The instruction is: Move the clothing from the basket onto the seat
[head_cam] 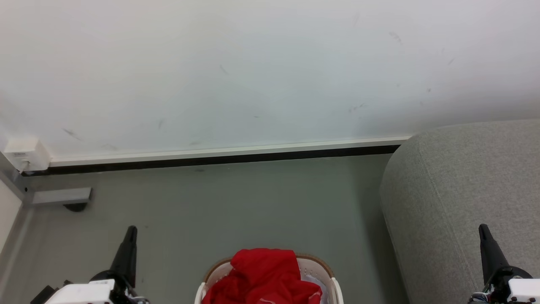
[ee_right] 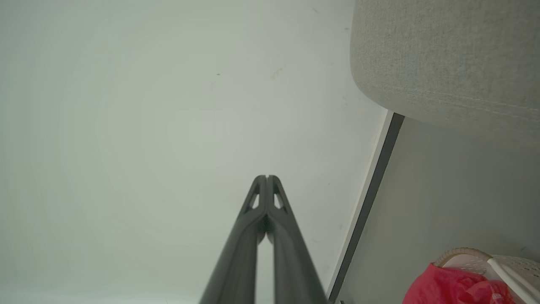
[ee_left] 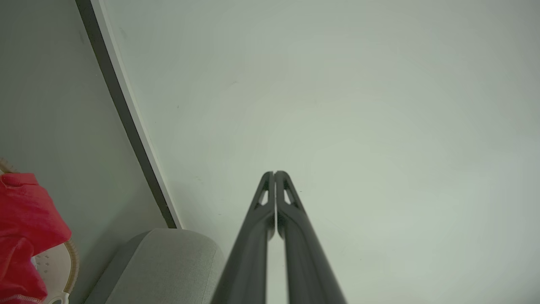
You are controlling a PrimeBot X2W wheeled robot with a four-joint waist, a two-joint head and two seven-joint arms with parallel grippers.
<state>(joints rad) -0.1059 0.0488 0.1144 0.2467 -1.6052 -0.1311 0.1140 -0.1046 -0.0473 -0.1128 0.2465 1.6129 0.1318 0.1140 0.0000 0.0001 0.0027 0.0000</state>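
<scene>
Red clothing (head_cam: 263, 274) is heaped in the cream-white basket (head_cam: 313, 267) at the bottom middle of the head view, on the floor. The grey seat (head_cam: 460, 190) fills the right side, its rounded edge beside the basket. My left gripper (head_cam: 131, 230) points up at the lower left, left of the basket, shut with nothing held. My right gripper (head_cam: 482, 229) rises at the lower right, over the seat, also shut and empty. In the left wrist view the fingertips (ee_left: 274, 174) touch; clothing (ee_left: 25, 228) and seat (ee_left: 164, 266) lie at the bottom left. The right wrist view shows the gripper (ee_right: 266, 177), seat (ee_right: 447, 59), clothing (ee_right: 451, 287) and basket (ee_right: 506, 266).
A white wall with a dark skirting strip (head_cam: 219, 159) runs behind the grey floor (head_cam: 236, 202). A white socket box (head_cam: 26, 154) and a grey metal bracket (head_cam: 59, 196) sit at the far left.
</scene>
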